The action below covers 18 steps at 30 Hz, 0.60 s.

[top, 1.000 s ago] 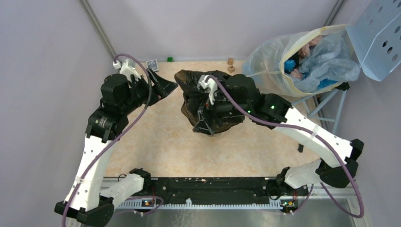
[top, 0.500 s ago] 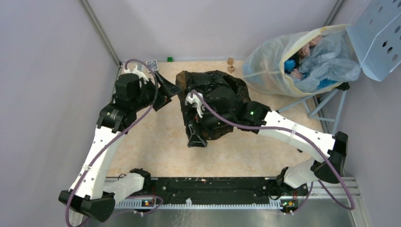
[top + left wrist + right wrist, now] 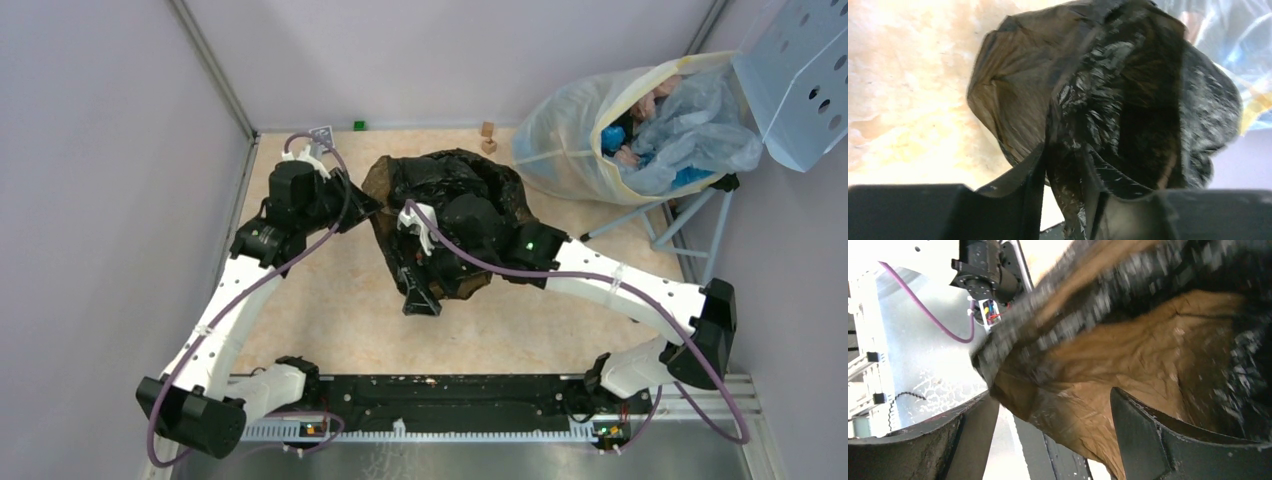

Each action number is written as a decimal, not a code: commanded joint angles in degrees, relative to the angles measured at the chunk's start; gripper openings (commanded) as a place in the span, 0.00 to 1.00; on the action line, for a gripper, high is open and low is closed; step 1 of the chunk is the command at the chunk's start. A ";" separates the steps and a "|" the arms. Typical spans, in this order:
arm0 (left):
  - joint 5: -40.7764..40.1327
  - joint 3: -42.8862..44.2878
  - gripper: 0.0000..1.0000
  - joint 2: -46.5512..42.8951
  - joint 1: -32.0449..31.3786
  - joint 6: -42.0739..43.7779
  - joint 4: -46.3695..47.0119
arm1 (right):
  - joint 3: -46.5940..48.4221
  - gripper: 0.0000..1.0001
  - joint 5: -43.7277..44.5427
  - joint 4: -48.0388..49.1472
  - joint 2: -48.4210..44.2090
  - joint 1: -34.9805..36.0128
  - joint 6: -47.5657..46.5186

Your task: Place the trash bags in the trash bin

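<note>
A wrinkly black trash bag (image 3: 450, 185) lies heaped in the middle of the table, beneath my right wrist. My left gripper (image 3: 368, 208) is at the bag's left edge. In the left wrist view, my left gripper (image 3: 1065, 155) has its jaws drawn close on a fold of the black film (image 3: 1128, 100). My right gripper (image 3: 420, 298) sticks out over the bag's near side, pointing toward the table's front. Its jaws (image 3: 1055, 400) stand wide apart, and thin brownish film (image 3: 1148, 340) hangs loosely between them. The trash bin is at the back right.
A large translucent sack (image 3: 620, 130) full of stuff stands at the back right, under a perforated light-blue panel (image 3: 800, 80) on metal legs (image 3: 690, 225). Small wooden blocks (image 3: 487, 137) and a green cube (image 3: 359, 125) sit by the back wall. A wall runs close on the left.
My left arm swung right to the bag's left edge and its jaws closed on the film. My right arm shifted left and toward the front, over the bag.
</note>
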 commanded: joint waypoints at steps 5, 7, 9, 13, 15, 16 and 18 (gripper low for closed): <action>-5.26 -4.88 0.14 2.22 1.12 7.84 8.30 | -2.74 0.80 13.02 -3.23 -12.41 0.33 4.14; -4.63 -5.58 0.11 1.97 1.37 8.67 9.76 | -2.96 0.79 18.59 -5.48 -15.23 -0.02 5.85; -3.74 -6.40 0.09 1.25 1.48 9.46 11.65 | -2.72 0.77 27.01 -8.57 -17.36 -0.21 7.60; -2.35 -9.01 0.08 -0.85 1.50 10.22 14.81 | -2.56 0.75 39.36 -15.08 -19.61 -0.31 10.11; -2.19 -10.63 0.08 -1.93 1.50 10.25 15.97 | -3.15 0.76 44.24 -17.36 -19.62 -0.35 11.17; -1.95 -11.41 0.07 -2.47 1.50 10.20 16.46 | -3.45 0.76 45.61 -18.10 -19.40 -0.39 11.67; -1.45 -12.75 0.07 -3.37 1.52 10.05 17.35 | -4.15 0.77 45.63 -18.26 -19.06 -0.65 12.20</action>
